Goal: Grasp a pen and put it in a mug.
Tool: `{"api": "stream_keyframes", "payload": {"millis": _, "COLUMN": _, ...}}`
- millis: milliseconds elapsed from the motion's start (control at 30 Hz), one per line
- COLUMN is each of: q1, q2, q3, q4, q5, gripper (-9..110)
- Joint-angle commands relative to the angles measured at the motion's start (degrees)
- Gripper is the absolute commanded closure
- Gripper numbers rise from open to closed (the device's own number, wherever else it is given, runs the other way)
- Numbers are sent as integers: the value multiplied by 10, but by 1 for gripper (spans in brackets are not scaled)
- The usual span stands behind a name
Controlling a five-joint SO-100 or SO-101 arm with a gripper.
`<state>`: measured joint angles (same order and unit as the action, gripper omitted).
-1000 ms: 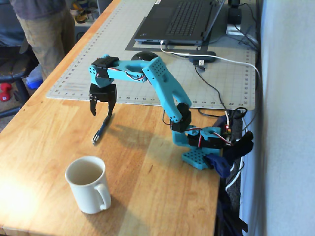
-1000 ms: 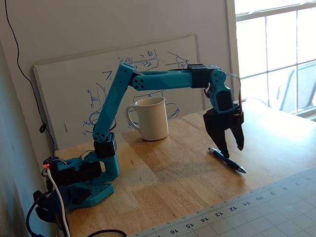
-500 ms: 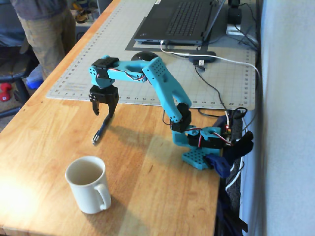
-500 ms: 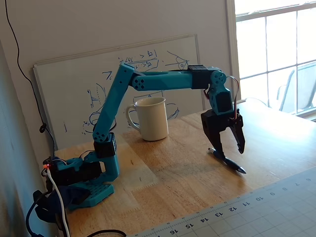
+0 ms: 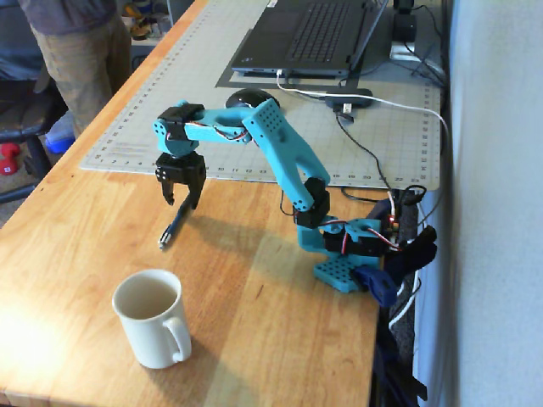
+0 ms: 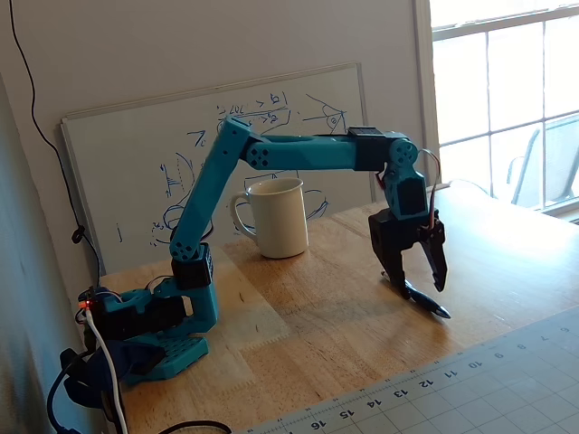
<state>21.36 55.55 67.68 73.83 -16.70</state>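
The dark pen (image 5: pixel 174 227) lies flat on the wooden table, and it also shows in the other fixed view (image 6: pixel 423 301). My black gripper (image 5: pixel 181 203) points down over the pen's far end with its jaws open, one finger close to or on the pen and the other off to one side. It also shows in the other fixed view (image 6: pixel 420 284), where one fingertip sits close to or on the pen. The pen is not lifted. The cream-white mug (image 5: pixel 153 318) stands upright and empty near the table's front, apart from the gripper; it also shows in the other fixed view (image 6: pixel 278 217).
A grey cutting mat (image 5: pixel 170 102) carries a laptop (image 5: pixel 310 34), a black mouse (image 5: pixel 248 99) and cables (image 5: pixel 373 161). A person (image 5: pixel 76 51) stands at the table's far left corner. A whiteboard (image 6: pixel 136 172) leans on the wall behind the mug. The arm's base (image 5: pixel 348 254) is at the table's right edge.
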Motion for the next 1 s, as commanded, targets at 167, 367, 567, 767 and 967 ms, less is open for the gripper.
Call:
{"api": "stream_keyframes", "payload": {"millis": 167, "q1": 6, "q2": 7, "q3": -4, "q4": -4, "q5": 8, "gripper": 81}}
{"api": "stream_keyframes", "payload": {"millis": 367, "q1": 7, "q2": 4, "q3": -4, "q4": -4, "q5": 8, "gripper": 81}}
{"api": "stream_keyframes", "payload": {"millis": 567, "q1": 7, "q2": -3, "q3": -4, "q4": -4, "q5": 8, "gripper": 81}}
{"api": "stream_keyframes", "payload": {"millis": 767, "q1": 7, "q2": -3, "q3": -4, "q4": -4, "q5": 8, "gripper": 81}}
{"api": "stream_keyframes", "payload": {"millis": 967, "q1": 7, "q2": 4, "q3": -4, "q4": -4, "q5": 9, "gripper": 83}}
